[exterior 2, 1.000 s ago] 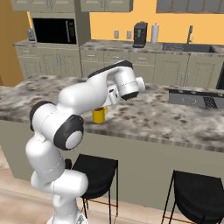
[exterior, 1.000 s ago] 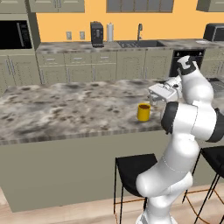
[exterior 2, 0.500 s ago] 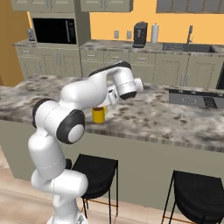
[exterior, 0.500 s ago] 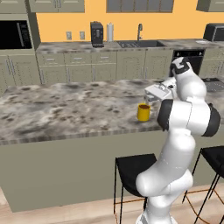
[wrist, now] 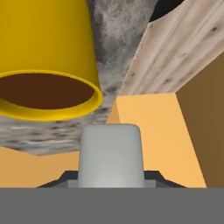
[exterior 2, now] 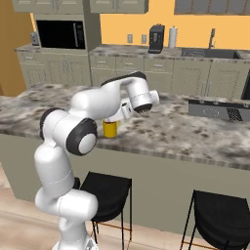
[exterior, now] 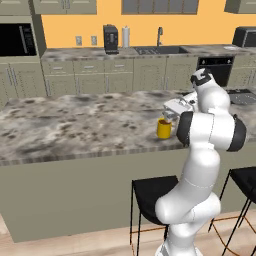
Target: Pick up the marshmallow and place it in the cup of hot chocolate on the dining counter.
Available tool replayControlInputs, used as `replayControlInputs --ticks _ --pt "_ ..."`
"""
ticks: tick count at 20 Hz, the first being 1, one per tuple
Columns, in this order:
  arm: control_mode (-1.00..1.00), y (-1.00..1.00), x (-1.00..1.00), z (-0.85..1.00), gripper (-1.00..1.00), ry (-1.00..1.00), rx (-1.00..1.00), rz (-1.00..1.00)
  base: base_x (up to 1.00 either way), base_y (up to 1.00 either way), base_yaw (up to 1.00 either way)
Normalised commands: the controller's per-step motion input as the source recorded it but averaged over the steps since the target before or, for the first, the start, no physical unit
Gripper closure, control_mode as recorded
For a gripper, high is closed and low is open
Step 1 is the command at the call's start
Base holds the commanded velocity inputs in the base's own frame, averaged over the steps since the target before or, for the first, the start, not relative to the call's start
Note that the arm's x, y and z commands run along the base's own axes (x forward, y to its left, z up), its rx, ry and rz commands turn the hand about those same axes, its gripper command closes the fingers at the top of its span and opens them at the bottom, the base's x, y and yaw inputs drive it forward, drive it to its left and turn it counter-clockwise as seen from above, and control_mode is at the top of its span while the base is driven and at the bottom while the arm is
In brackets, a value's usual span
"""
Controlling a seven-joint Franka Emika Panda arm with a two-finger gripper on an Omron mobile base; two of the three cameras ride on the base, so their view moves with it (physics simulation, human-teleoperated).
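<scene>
Speckled grey-brown stone tops the long dining counter beneath the gripper, with black stools along its near side and wall cabinets, a microwave and an orange wall well beyond. Just beside and below the gripper stands the small yellow cylindrical cup of hot chocolate, dark brown to near its rim. Between the fingertips sits the small white soft-looking marshmallow block, the jaws clamped on it.

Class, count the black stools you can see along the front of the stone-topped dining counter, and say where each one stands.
2. One black stool stands beside the robot's body, below the yellow cylindrical mug; the other black stool is further right. The arm may hide others.
</scene>
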Motion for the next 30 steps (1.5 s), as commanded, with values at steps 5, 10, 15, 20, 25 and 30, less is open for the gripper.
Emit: replayControlInputs --ticks 5,10,15,20,25,30 --pt "-1.0 0.0 0.15 -0.22 1.0 0.0 0.0 0.0 0.0 0.0 0.0" --pt "-1.0 0.0 0.08 -0.21 1.0 0.0 0.0 0.0 0.0 0.0 0.0" --pt "-1.0 0.01 0.13 -0.08 1.0 -0.02 0.0 0.0 0.0 0.0 0.0" --pt "-1.0 0.08 0.33 -0.01 1.0 -0.02 0.0 0.0 0.0 0.0 0.0" --pt "-1.0 0.0 0.29 -0.16 1.0 0.0 0.0 0.0 0.0 0.0 0.0" --pt "-1.0 -0.06 0.01 -0.29 1.0 0.0 0.0 0.0 0.0 0.0 0.0"
